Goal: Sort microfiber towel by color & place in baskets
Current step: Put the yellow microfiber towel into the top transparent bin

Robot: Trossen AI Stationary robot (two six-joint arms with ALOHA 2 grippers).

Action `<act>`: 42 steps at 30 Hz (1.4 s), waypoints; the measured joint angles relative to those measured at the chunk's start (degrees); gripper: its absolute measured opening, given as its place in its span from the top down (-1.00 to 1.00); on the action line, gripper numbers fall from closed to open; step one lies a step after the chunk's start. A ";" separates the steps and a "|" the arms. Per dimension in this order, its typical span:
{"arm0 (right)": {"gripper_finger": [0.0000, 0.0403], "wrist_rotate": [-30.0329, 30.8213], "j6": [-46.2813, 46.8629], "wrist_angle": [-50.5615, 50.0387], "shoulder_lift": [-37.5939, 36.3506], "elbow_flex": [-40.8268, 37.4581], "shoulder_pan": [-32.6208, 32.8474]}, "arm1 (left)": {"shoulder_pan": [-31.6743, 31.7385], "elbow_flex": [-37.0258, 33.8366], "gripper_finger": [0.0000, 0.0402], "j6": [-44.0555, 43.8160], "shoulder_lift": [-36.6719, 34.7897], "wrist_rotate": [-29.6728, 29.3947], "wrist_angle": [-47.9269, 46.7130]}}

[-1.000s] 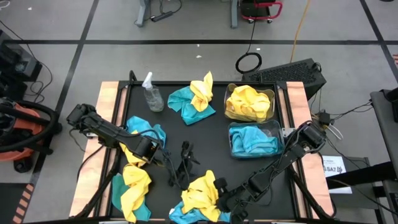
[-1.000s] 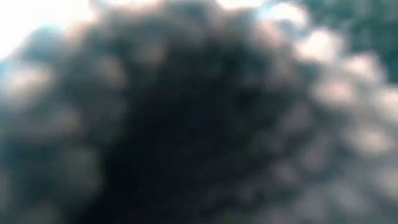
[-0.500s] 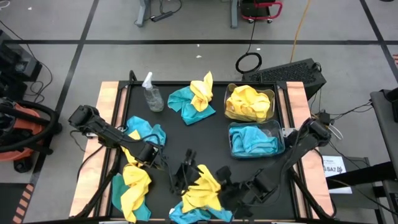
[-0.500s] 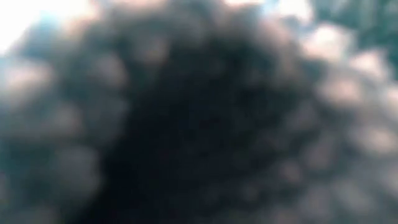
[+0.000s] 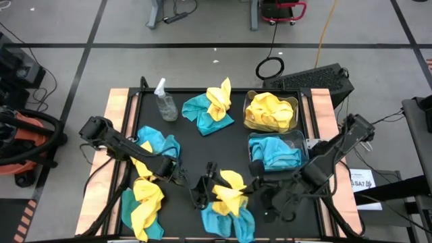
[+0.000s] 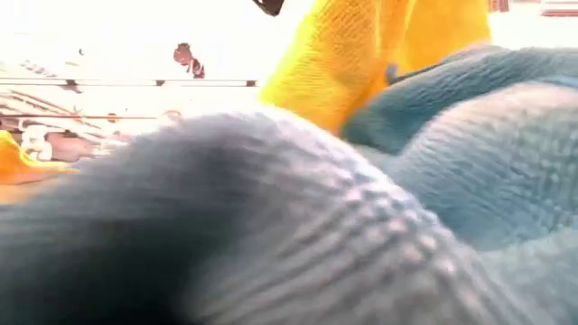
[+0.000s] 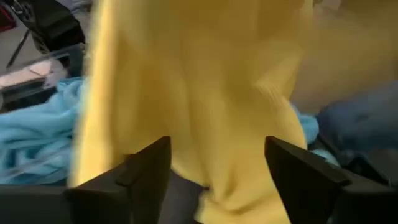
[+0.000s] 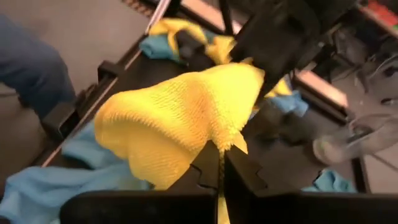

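A bright yellow towel (image 5: 229, 189) is bunched between my two grippers near the table's near edge, above a teal towel (image 5: 229, 219) that lies flat there. My right gripper (image 5: 252, 189) is shut on the yellow towel (image 8: 180, 118). My left gripper (image 5: 202, 187) is open at the towel's left side. In the left wrist view its gripper (image 7: 217, 174) has the yellow cloth (image 7: 199, 93) hanging between and beyond the spread fingers. One clear basket (image 5: 248, 101) holds yellow towels, the other (image 5: 251, 143) holds teal ones. My right gripper pinches a gathered fold of the yellow towel (image 8: 219, 142) between its two fingers, coming level from the table's right. The cloth is raised off the teal towel and billows out beyond the fingertips. My left gripper's fingers flank the same towel; I cannot tell whether they touch it.
A clear spray bottle (image 5: 164, 101) stands at the far left. A teal and yellow heap (image 5: 212, 108) lies far centre, and more towels lie at the left (image 5: 158, 143) and near left (image 5: 145, 202). The teal towel (image 6: 361, 226) fills the lower part of the low view.
My right gripper has drawn back toward the table's right and far side and risen, pulling the yellow towel up off the teal one, which stayed by the near edge. My left gripper has moved right, toward the yellow towel. The low view has cleared of dark cloth.
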 joint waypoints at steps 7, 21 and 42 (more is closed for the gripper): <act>1.00 2.59 -1.20 0.05 -2.87 0.02 -1.39 | 0.78 -0.85 -0.66 -2.31 6.05 0.60 11.89; 1.00 2.48 -6.70 3.45 -3.06 0.02 -3.65 | 4.27 -0.30 -0.74 -12.67 15.75 0.85 33.59; 1.00 2.07 11.82 -13.33 -3.06 0.02 -0.62 | 9.24 -0.37 0.97 4.65 10.81 -3.95 28.59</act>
